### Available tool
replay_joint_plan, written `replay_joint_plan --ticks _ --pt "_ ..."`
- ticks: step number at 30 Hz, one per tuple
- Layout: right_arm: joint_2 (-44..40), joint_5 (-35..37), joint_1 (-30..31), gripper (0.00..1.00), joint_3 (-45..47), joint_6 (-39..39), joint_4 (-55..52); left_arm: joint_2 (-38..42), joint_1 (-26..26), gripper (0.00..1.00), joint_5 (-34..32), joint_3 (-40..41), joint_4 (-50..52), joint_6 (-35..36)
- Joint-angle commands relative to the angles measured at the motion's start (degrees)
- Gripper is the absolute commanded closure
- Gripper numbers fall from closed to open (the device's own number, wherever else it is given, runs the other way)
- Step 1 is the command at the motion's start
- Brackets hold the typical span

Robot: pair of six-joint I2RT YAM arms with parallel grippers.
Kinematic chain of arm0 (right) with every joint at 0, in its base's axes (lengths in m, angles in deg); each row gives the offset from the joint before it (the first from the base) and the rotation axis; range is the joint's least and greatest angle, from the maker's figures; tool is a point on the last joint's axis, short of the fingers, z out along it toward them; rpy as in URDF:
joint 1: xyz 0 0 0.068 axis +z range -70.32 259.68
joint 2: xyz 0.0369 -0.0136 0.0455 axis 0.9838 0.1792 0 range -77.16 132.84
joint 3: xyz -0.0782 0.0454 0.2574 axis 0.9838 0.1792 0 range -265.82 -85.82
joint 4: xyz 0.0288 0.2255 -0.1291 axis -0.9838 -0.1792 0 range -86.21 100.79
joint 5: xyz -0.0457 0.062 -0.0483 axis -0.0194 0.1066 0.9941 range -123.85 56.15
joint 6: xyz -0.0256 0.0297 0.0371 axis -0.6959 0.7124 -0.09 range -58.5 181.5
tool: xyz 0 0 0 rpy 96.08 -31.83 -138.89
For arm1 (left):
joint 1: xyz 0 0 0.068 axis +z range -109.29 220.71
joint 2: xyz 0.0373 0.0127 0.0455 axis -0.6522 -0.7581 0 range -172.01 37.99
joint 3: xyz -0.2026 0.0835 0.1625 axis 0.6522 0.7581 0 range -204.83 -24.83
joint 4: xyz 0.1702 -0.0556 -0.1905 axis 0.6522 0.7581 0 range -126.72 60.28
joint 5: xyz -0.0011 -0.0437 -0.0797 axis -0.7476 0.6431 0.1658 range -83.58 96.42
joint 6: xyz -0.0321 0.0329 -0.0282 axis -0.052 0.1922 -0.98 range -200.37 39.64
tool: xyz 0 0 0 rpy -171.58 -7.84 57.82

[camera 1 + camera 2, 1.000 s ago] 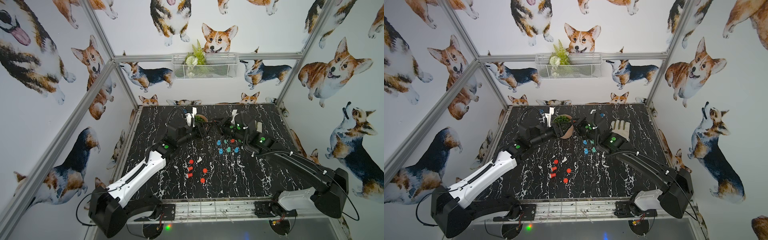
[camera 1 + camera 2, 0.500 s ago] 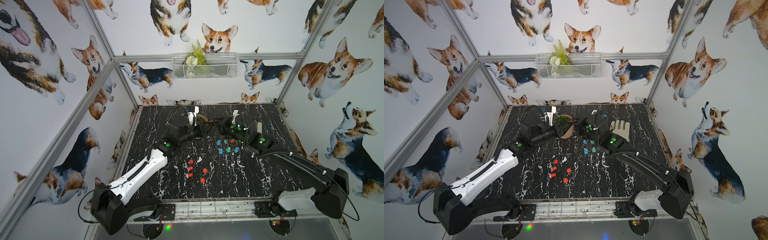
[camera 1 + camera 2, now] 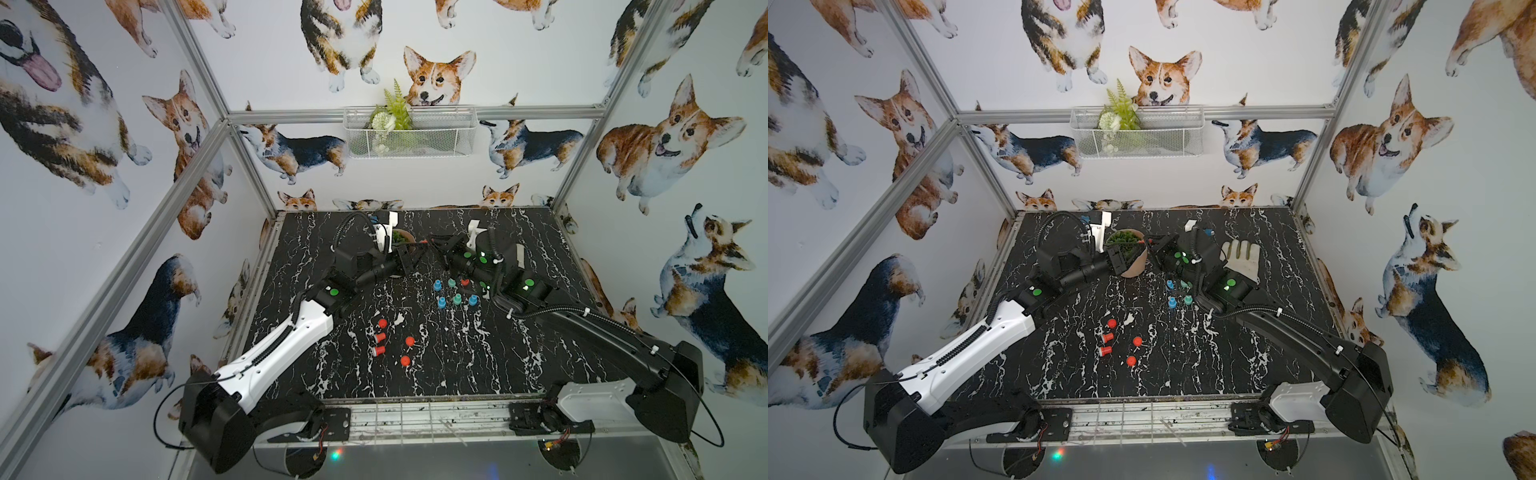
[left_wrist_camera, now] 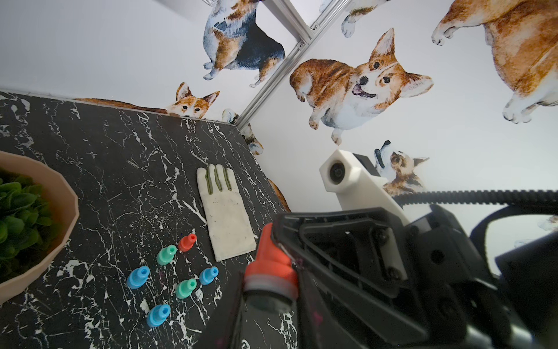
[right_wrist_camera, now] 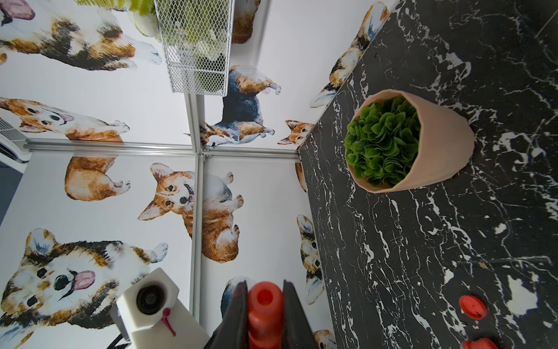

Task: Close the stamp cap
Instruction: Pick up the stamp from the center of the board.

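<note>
A red stamp (image 4: 270, 269) hangs in the air above the back middle of the table, between both grippers. My right gripper (image 5: 265, 290) is shut on its narrow handle (image 5: 265, 317). My left gripper (image 4: 270, 296) is shut on its wide end, which carries a grey band and a dark round face. I cannot tell whether that end is the cap. In both top views only a red speck of it (image 3: 423, 241) (image 3: 1144, 240) shows where the two grippers meet. Several loose red caps (image 3: 381, 323) lie at the front middle.
A potted green plant (image 3: 1133, 257) (image 5: 437, 142) stands just behind the left gripper. Blue, green and red stamps (image 3: 455, 291) (image 4: 169, 272) stand in a cluster under the right arm. A white glove (image 3: 1241, 259) (image 4: 226, 223) lies at the back right. A wire basket (image 3: 409, 131) hangs on the back wall.
My left gripper has reached a little further toward the right gripper and closed its jaws on the stamp's wide end. The right arm has drawn back slightly to the right.
</note>
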Motion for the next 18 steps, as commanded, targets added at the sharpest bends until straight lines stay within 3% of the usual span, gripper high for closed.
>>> replay_joint_plan --ticks 1,5,11,15,18 --pt "-0.7 -2.0 0.1 0.85 0.9 8.4 2.5 0.7 0.0 0.9 -0.2 -0.5 -2.6 1.3" --pt "-1.9 -3.0 -1.0 0.71 2.3 4.4 3.8 1.5 0.3 0.91 0.3 -1.7 0.2 2.8" --pt "-5.6 -11.4 -6.7 0.65 6.9 -6.1 7.8 2.4 2.6 0.93 7.1 -4.4 7.0 6.2" --pt "-9.1 -19.1 -10.3 0.63 11.3 -18.1 14.6 2.9 4.5 0.94 14.9 -6.2 10.2 6.9" --pt "-12.2 -24.9 -11.1 0.63 11.4 -31.3 15.6 3.3 5.2 0.94 20.2 -7.5 12.5 6.9"
